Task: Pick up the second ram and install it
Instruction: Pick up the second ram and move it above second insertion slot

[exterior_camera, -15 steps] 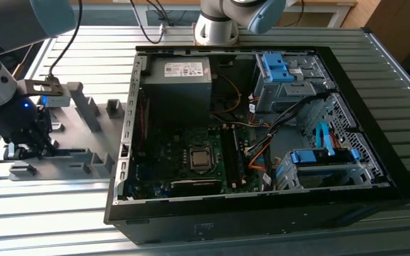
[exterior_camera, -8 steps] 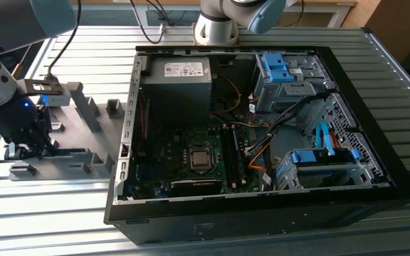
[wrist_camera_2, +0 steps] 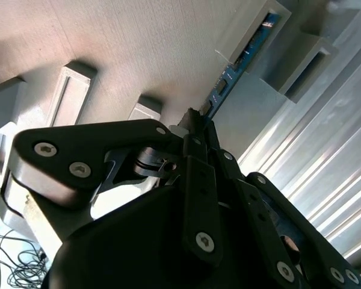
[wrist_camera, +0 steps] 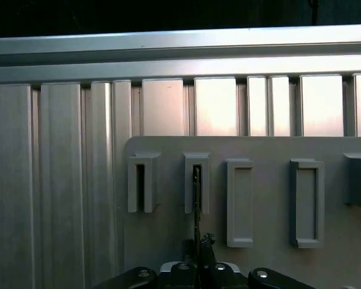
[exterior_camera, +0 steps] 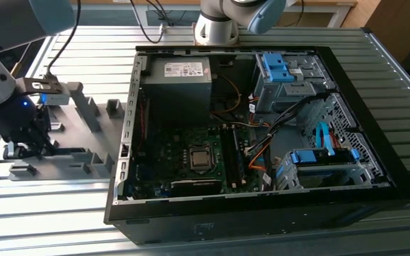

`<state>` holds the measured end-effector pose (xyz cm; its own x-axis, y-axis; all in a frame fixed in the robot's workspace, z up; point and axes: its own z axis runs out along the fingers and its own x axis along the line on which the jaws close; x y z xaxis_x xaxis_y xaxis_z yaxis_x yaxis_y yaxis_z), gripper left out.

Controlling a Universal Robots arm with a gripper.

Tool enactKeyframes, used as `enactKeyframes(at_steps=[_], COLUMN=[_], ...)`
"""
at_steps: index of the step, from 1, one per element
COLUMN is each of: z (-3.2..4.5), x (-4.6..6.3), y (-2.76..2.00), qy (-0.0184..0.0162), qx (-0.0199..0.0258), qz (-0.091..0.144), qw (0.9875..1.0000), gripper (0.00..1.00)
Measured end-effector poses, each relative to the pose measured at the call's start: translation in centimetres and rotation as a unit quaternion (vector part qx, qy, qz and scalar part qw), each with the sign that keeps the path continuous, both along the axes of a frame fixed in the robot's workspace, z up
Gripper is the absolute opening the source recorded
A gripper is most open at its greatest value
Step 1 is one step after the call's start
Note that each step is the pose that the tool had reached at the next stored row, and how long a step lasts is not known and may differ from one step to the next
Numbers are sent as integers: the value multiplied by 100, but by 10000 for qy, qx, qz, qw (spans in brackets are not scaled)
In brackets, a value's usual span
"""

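Gripper (exterior_camera: 24,151) at the grey holder plate (exterior_camera: 84,136), which lay at about 9 o'clock from the open computer case (exterior_camera: 397,176) in the exterior view, both resting on the slatted metal table (exterior_camera: 48,213). In the second wrist view we saw the second ram (wrist_camera_2: 230,73) as a slim blue-green board. Its far end was seated in a grey slot block (wrist_camera_2: 243,30) of the plate, and its near end lay between the dark fingers (wrist_camera_2: 198,162). The fingers were drawn close together on that end, and we judged them to be pinching the board by its two flat faces. The relation that mattered here was one of alignment. The board's long axis ran straight out from the fingertips into the slot, across the gripper's own axis, so that it stood on its long edge along the plate rather than lying flat on it. The first wrist view confirmed this, showing the board edge-on as a thin dark line joining the fingertips to the slot mouth. The neighbouring blocks stood just beside it but apart from it. The motherboard (exterior_camera: 190,154) inside the case lay at about 3 o'clock from the gripper, well apart from it, and we therefore took the board as gripped but not yet carried across to the case.
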<state>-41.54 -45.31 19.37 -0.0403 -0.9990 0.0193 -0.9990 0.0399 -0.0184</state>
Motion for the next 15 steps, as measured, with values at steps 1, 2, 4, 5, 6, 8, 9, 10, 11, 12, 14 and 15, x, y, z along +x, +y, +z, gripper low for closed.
enactKeyframes(at_steps=[1,2,4,5,6,8,9,10,11,12,14,15], z=[8,18,37,48,58,80,90,100,109,119,139,148], x=[0,0,0,0,0,0,0,0,0,0,0,0], y=[0,0,0,0,0,0,0,0,0,0,0,0], qy=[0,0,0,0,0,0,0,0,0,0,0,0], qx=[0,0,0,0,0,0,0,0,1,0,0,0], qz=[0,0,0,0,0,0,0,0,0,0,0,0], qw=[10000,10000,10000,10000,10000,10000,10000,10000,10000,10000,10000,10000], gripper=[14,14,14,14,14,14,14,14,14,14,14,14])
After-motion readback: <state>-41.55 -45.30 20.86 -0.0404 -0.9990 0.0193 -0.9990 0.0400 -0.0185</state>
